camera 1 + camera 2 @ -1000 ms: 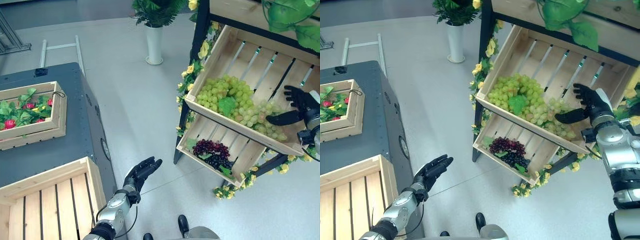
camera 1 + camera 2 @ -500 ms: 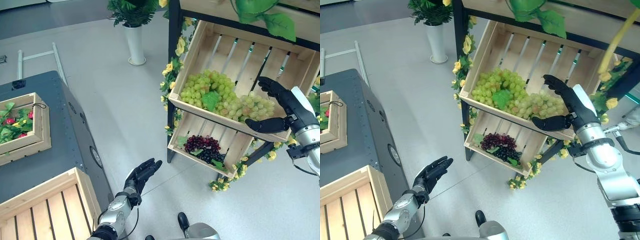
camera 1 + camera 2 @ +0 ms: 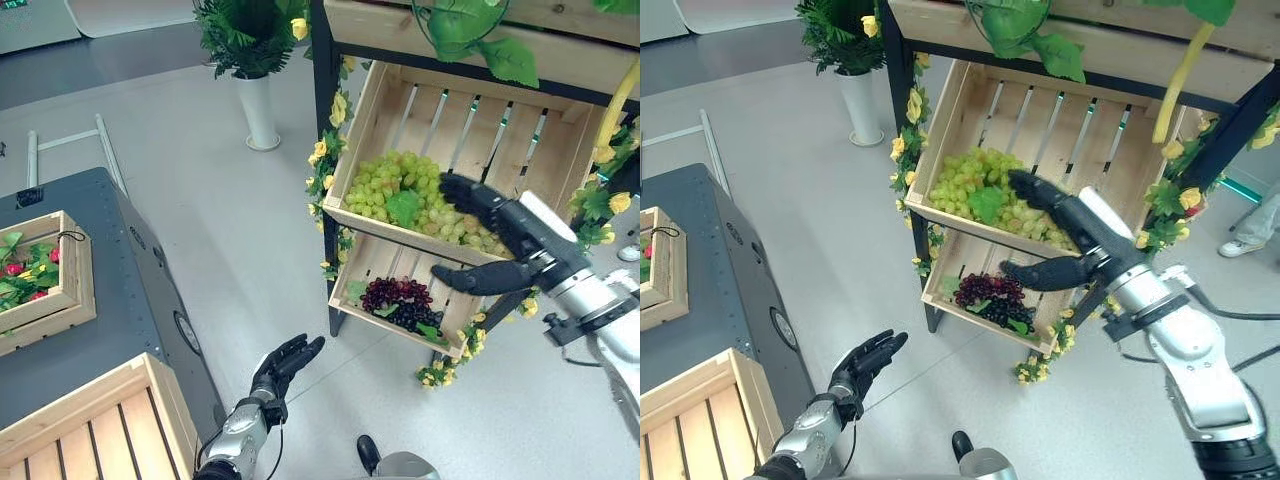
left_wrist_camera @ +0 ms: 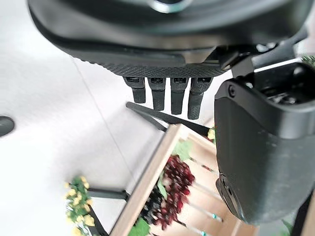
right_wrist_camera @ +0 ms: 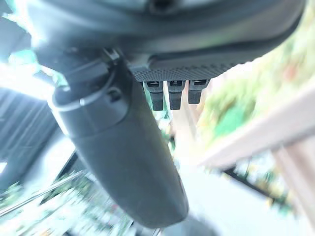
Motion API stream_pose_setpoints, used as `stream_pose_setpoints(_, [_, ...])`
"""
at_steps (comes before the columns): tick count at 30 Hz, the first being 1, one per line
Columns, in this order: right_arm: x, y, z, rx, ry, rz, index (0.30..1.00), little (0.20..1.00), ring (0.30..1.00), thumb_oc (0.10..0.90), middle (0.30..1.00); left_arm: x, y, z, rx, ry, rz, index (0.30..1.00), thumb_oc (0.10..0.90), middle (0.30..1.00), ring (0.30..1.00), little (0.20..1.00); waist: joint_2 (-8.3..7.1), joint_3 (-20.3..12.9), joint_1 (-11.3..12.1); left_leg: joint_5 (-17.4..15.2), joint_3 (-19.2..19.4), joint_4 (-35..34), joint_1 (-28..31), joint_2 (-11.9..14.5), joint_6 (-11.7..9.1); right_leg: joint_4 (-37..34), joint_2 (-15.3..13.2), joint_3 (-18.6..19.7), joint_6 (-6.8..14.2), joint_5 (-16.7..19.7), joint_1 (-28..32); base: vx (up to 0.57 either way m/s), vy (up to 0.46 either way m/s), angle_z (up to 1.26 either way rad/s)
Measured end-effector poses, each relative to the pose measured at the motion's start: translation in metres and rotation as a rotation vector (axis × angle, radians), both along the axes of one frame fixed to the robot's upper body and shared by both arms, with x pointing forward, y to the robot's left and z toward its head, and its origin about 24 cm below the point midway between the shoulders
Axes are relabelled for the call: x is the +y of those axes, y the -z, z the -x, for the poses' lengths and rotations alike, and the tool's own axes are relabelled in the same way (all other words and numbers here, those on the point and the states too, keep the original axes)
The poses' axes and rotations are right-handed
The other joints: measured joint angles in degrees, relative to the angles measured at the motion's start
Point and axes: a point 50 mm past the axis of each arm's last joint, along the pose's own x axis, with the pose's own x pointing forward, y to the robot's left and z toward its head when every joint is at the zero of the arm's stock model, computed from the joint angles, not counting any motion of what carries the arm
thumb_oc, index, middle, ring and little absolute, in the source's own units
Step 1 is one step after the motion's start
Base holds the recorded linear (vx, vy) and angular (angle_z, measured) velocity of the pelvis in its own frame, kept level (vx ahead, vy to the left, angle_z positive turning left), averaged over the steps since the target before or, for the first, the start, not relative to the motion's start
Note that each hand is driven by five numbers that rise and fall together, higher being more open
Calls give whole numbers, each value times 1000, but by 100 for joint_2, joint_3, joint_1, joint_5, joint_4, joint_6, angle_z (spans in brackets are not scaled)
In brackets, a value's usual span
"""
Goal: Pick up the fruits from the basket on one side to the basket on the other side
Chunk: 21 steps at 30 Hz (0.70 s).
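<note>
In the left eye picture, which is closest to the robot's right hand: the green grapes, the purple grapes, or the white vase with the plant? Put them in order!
From the right hand:
1. Green grapes, in the upper crate, right beside its fingers.
2. Purple grapes, in the lower crate, below the hand.
3. White vase, on the floor beyond the shelf, farthest.

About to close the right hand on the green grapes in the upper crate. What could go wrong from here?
1. The right hand is open above the green grapes, with its thumb outside the upper crate, so closing may catch the front rim.
2. The crate tilts forward; loosened grapes could roll toward the dark grapes below or onto the floor.
</note>
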Motion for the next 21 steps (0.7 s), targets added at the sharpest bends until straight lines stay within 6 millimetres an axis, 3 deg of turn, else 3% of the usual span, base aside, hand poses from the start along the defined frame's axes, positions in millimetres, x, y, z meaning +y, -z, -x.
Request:
stream_pose_setpoints(6, [39, 46, 6, 223, -173, -200, 900, 900, 900, 800, 900, 4, 17, 24, 103, -23, -34, 900, 800, 900, 900, 900, -47, -66, 134, 9, -49, 0, -13, 0, -8, -1, -8, -45, -1, -1, 12, -24, -45, 4])
stream_pose_setpoints(10, [52, 73, 7, 369, -202, -297, 900, 900, 900, 800, 900, 6, 22, 30, 139, -29, -62, 900, 800, 900, 900, 900, -76, -88, 276, 43, -177, 1, -17, 0, -16, -1, -48, -194, -8, -5, 34, -9, -40, 17])
stream_pose_setpoints(14, [68, 120, 12, 570, -199, -356, 900, 900, 900, 800, 900, 6, 27, 41, 176, -2, -94, 900, 800, 900, 900, 900, -86, -144, 492, 51, -330, 0, -5, 9, -29, -2, -69, -368, -54, -44, 115, -9, -47, 20])
stream_pose_setpoints(21, [68, 192, 20, 820, -15, -411, 900, 900, 900, 800, 900, 10, 32, 51, 218, 20, -161, 900, 800, 900, 900, 900, -93, -162, 783, 101, -545, 1, -20, 14, -32, -4, -101, -647, -79, -68, 210, -7, -47, 17])
